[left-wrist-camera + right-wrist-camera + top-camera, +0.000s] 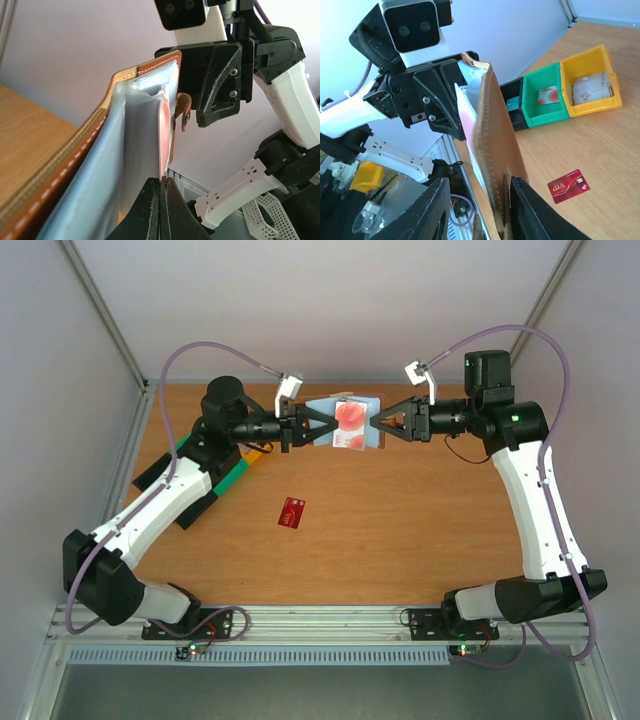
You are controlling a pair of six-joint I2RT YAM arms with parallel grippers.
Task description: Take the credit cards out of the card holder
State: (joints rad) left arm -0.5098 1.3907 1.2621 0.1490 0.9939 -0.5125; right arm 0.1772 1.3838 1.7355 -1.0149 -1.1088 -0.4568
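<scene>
The card holder [345,423], brown outside and pale blue inside, hangs open in the air at the back middle between both grippers. My left gripper [322,426] is shut on the edge of a red credit card [164,135] that sits in the holder's clear sleeve [137,150]. My right gripper [374,425] has its jaws apart around the holder's brown flap [495,145]. Its right finger [535,210] lies against the leather, and its left finger [427,210] stands clear of it. A second red credit card [292,511] lies flat on the table; it also shows in the right wrist view [568,185].
A green bin [545,102] and a yellow bin [592,85], both holding cards, stand at the left under my left arm, beside a black bin [512,107]. In the top view the green bin [228,476] is mostly hidden. Walls enclose the wooden table [420,530].
</scene>
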